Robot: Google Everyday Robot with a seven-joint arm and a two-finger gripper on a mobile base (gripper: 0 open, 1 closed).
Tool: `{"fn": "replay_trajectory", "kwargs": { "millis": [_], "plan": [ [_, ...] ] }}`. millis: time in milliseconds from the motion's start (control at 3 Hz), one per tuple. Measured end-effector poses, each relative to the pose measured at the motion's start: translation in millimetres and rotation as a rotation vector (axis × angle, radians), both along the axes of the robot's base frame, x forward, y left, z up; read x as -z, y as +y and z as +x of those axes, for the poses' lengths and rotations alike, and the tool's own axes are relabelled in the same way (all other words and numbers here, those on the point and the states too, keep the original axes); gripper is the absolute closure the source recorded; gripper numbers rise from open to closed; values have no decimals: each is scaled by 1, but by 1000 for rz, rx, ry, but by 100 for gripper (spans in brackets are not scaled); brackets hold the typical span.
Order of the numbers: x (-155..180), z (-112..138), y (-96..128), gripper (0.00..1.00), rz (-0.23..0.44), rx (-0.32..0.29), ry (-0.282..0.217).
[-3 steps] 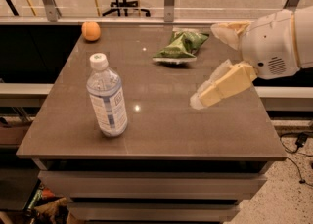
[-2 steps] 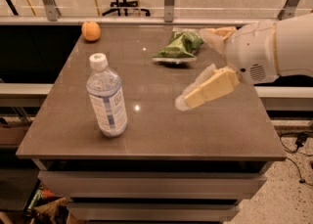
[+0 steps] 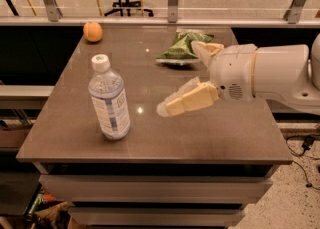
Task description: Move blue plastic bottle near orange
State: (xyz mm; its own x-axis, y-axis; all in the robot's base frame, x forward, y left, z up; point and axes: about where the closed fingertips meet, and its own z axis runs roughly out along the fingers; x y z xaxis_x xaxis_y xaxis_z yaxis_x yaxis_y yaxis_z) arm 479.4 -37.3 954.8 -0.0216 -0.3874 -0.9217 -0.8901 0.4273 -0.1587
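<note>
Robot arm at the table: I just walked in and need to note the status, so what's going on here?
The robot's task is to move the blue plastic bottle near the orange, and it has not yet taken hold of it. The bottle stands upright near the front left of the table, untouched. The gripper hangs above the table to the bottle's right, open and empty. The orange sits at the far left corner, well apart from the bottle. A green snack bag lies near the far edge.
</note>
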Motion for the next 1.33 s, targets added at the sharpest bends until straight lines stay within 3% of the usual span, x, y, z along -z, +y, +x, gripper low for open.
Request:
{"fn": "replay_trajectory", "kwargs": {
  "millis": [333, 667, 1333],
  "plan": [
    [7, 4, 7, 0, 84, 45, -17],
    [10, 8, 17, 0, 129, 47, -24],
    [11, 16, 40, 0, 147, 11, -28]
  ]
}}
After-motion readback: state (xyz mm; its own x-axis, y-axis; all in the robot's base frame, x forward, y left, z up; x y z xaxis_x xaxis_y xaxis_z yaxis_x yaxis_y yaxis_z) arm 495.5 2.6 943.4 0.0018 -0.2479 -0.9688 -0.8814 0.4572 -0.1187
